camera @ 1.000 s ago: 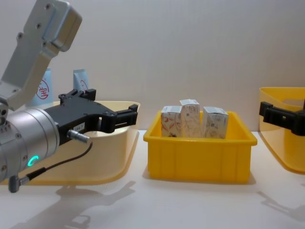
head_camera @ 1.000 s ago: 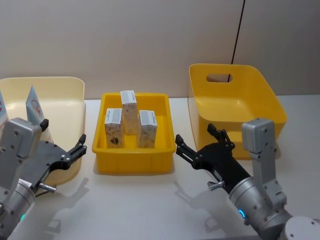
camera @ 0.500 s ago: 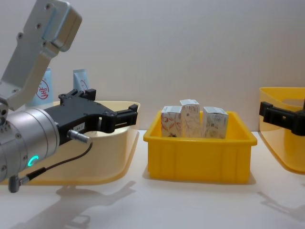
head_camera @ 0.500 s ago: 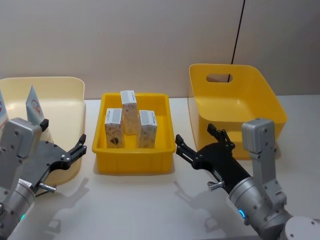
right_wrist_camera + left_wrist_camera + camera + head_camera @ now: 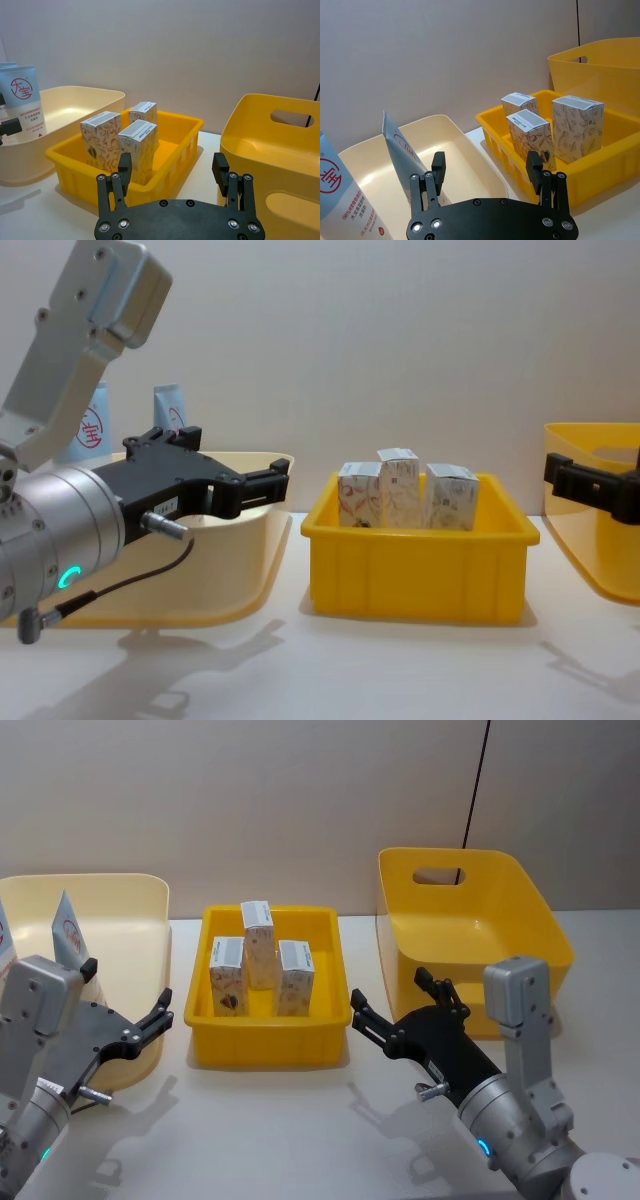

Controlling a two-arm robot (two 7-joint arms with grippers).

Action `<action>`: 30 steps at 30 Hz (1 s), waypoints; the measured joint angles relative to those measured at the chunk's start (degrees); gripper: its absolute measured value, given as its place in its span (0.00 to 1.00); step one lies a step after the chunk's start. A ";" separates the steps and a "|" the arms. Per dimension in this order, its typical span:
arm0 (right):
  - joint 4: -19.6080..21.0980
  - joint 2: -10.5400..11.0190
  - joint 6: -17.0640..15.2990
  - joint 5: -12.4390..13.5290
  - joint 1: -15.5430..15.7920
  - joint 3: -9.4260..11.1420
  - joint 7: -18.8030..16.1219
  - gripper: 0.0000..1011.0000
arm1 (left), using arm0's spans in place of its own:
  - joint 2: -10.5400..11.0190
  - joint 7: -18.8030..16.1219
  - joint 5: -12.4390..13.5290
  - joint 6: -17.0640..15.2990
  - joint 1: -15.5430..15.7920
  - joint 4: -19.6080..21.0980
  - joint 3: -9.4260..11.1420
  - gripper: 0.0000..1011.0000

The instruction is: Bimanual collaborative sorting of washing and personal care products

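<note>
Yellow tray (image 5: pixel 268 1042) rim sits between left claw (image 5: pixel 127 990) and right claw (image 5: pixel 388 990), both spread apart, empty.

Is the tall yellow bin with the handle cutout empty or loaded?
Empty: the tall yellow plastic bin with the handle cutout shows a bare floor in the head view.

A robotics lab bench: a bare white table (image 5: pixel 300 1140) against a plain wall (image 5: pixel 250 800), a black cable (image 5: pixel 477 780) hanging down it, a cream tub (image 5: pixel 100 878), a yellow tray (image 5: pixel 268 1042) and a yellow basket (image 5: pixel 495 890) in a row (all plain plastic), with the left gripper (image 5: pixel 127 988) and right gripper (image 5: pixel 388 988) over the table.
</note>
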State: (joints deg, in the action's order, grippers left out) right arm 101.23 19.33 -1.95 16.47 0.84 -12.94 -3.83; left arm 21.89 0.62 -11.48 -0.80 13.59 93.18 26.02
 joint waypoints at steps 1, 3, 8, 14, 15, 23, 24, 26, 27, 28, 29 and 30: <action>0.00 0.00 0.00 0.00 0.00 0.00 0.00 0.99 | 0.00 0.00 0.00 0.00 0.00 0.00 0.00 0.99; 0.00 0.00 0.00 0.00 0.00 0.00 0.00 0.99 | 0.00 0.00 0.00 0.00 0.00 0.00 0.00 0.99; 0.00 0.00 0.00 0.00 0.00 0.00 0.00 0.99 | 0.00 0.00 0.00 0.00 0.00 0.00 0.00 0.99; 0.00 0.00 0.00 0.00 0.00 0.00 0.00 0.99 | 0.00 0.00 0.00 0.00 0.00 0.00 0.00 0.99; 0.00 0.00 0.00 0.00 0.00 0.00 0.00 0.99 | 0.00 0.00 0.00 0.00 0.00 0.00 0.00 0.99; 0.00 0.00 0.00 0.00 0.00 0.00 0.00 0.99 | 0.00 0.00 0.00 0.00 0.00 0.00 0.00 0.99; 0.00 0.00 0.00 0.00 0.00 0.00 0.00 0.99 | 0.00 0.00 0.00 0.00 0.00 0.00 0.00 0.99; 0.00 0.00 0.00 0.00 0.00 0.00 0.00 0.99 | 0.00 0.00 0.00 0.00 0.00 0.00 0.00 0.99; 0.00 0.00 0.00 0.00 0.00 0.00 0.00 0.99 | 0.00 0.00 0.00 0.00 0.00 0.00 0.00 0.99; 0.00 0.00 0.00 0.00 0.00 0.00 0.00 0.99 | 0.00 0.00 0.00 0.00 0.00 0.00 0.00 0.99; 0.00 0.00 0.00 0.00 0.00 0.00 0.00 0.99 | 0.00 0.00 0.00 0.00 0.00 0.00 0.00 0.99; 0.00 0.00 0.00 0.00 0.00 0.00 0.00 0.99 | 0.00 0.00 0.00 0.00 0.00 0.00 0.00 0.99</action>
State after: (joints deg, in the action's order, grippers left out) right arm 101.23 19.34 -1.95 16.46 0.84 -12.94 -3.83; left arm 21.89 0.63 -11.48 -0.80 13.59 93.18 26.02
